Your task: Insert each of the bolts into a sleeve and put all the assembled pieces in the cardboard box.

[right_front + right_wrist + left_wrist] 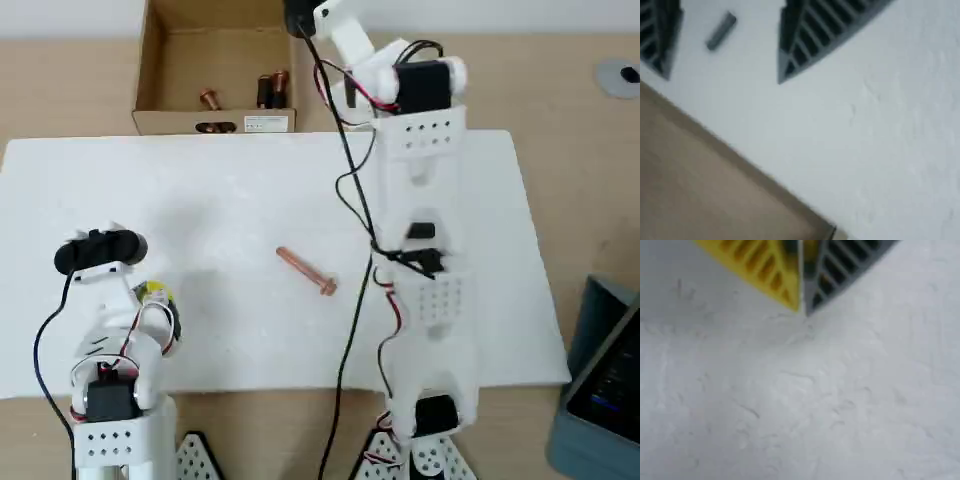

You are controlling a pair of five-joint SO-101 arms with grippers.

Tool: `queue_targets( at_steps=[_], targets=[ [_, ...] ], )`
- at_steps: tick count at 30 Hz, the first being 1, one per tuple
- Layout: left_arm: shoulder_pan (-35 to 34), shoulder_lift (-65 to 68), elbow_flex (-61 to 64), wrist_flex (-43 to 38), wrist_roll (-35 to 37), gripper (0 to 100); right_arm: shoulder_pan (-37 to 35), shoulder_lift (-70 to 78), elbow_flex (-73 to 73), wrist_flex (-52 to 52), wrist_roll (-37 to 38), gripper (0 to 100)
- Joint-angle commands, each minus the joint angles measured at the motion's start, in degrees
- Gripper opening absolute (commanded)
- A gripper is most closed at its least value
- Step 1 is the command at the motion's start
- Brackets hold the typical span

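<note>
Our right gripper gapes empty beside the box, where pieces lie; left gripper rests clenched on nothing, one bolt awaiting us.

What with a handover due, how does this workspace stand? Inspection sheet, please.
Surface: white foam sheet on a wooden table.
Job's things: one copper bolt loose mid-sheet; cardboard box holds copper pieces; small dark cylinder, perhaps a sleeve, on the sheet by the right gripper.
Clutter: grey device at the table's edge.
Grippers: left gripper shut, empty; right gripper open, empty.
Cables: black cable trails across the sheet.
Surroundings: pale wall behind the table, teal bin with a dark screen at the right.
</note>
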Motion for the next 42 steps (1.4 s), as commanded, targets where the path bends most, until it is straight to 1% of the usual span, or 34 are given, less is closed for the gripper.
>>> queue_targets(
  at_steps=[1,7,11,13,16,18,25,28,30,32,37,42],
  targets=[
    [-0.1,-0.6,-0.4,0.0,-0.3,0,1.4,-13.6,12.3,1.2,1.5,14.5],
    [-0.1,-0.6,-0.4,0.0,-0.3,0,1.6,-26.6,36.4,1.2,6.4,14.5],
    [-0.1,-0.6,-0.4,0.0,-0.3,0,4.0,-31.4,48.1,1.2,10.3,14.5],
    [-0.1,-0.6,-0.4,0.0,-0.3,0,5.4,-32.7,53.1,1.2,14.9,14.5],
    [-0.1,-0.6,-0.4,0.0,-0.3,0,8.1,-33.9,59.2,0.8,24.0,14.5],
    [-0.1,-0.6,-0.4,0.0,-0.3,0,10.1,-34.3,62.6,-0.4,27.7,14.5],
    [-0.1,-0.6,-0.4,0.0,-0.3,0,16.0,-34.2,73.6,-7.7,42.5,14.9],
    [-0.1,-0.6,-0.4,0.0,-0.3,0,16.4,-34.2,77.0,-8.1,47.7,15.4],
    [-0.1,-0.6,-0.4,0.0,-0.3,0,16.3,-34.0,77.8,-8.2,50.3,18.4],
    [-0.1,-0.6,-0.4,0.0,-0.3,0,16.0,-33.6,77.9,-9.3,51.7,21.0],
    [-0.1,-0.6,-0.4,0.0,-0.3,0,16.0,-29.8,77.6,-12.4,54.3,21.0],
    [-0.1,-0.6,-0.4,0.0,-0.3,0,15.5,-26.2,77.6,-15.6,54.6,21.0]
  ],
)
